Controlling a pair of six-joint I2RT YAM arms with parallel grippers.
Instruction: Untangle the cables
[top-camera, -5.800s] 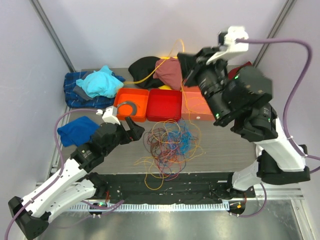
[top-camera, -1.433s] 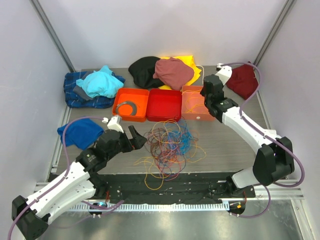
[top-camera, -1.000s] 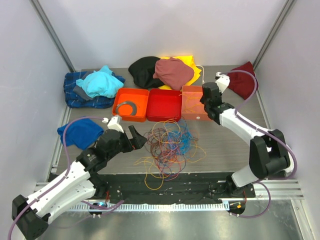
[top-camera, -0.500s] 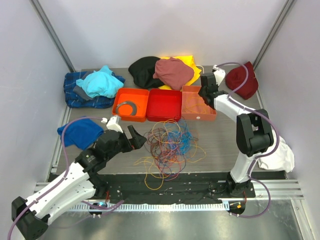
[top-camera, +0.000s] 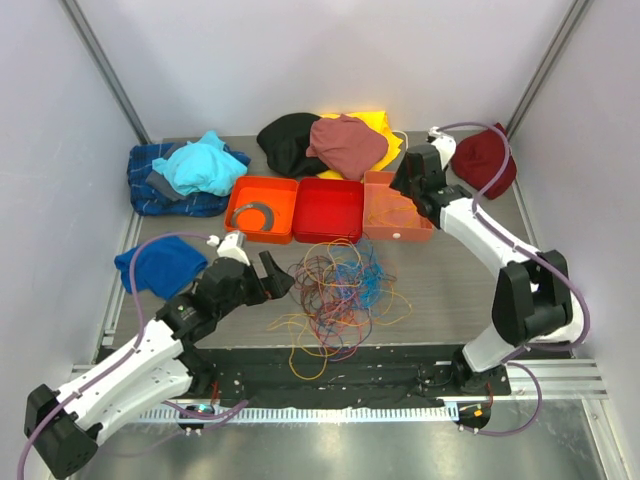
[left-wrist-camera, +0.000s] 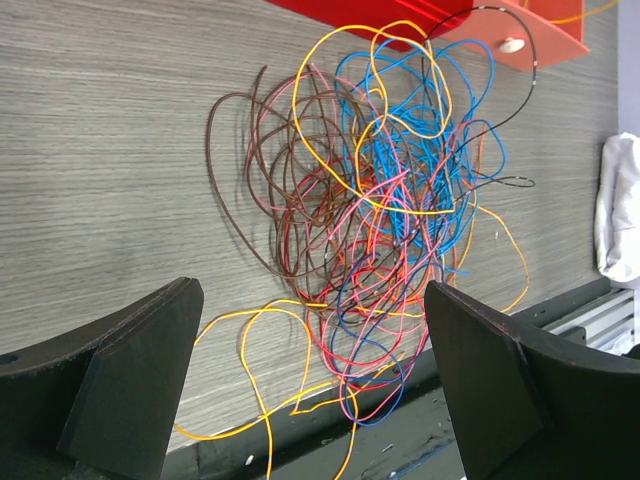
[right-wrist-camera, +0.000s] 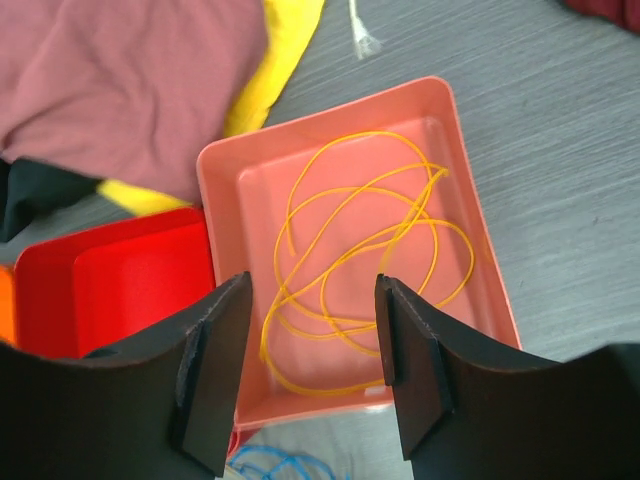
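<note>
Tangled cables (left-wrist-camera: 380, 230) lay heaped on the table (left-wrist-camera: 90, 120) just ahead of the left gripper (left-wrist-camera: 310, 340), whose jaws were spread wide and empty. One yellow cable (right-wrist-camera: 350, 250) sat coiled in the salmon tray (right-wrist-camera: 222, 170) directly below the right gripper (right-wrist-camera: 312, 300), which was also open and held nothing.

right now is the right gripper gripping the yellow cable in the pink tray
No, the right gripper hangs open over the pink tray, and the yellow cable lies loose on the tray's floor below it.
</note>
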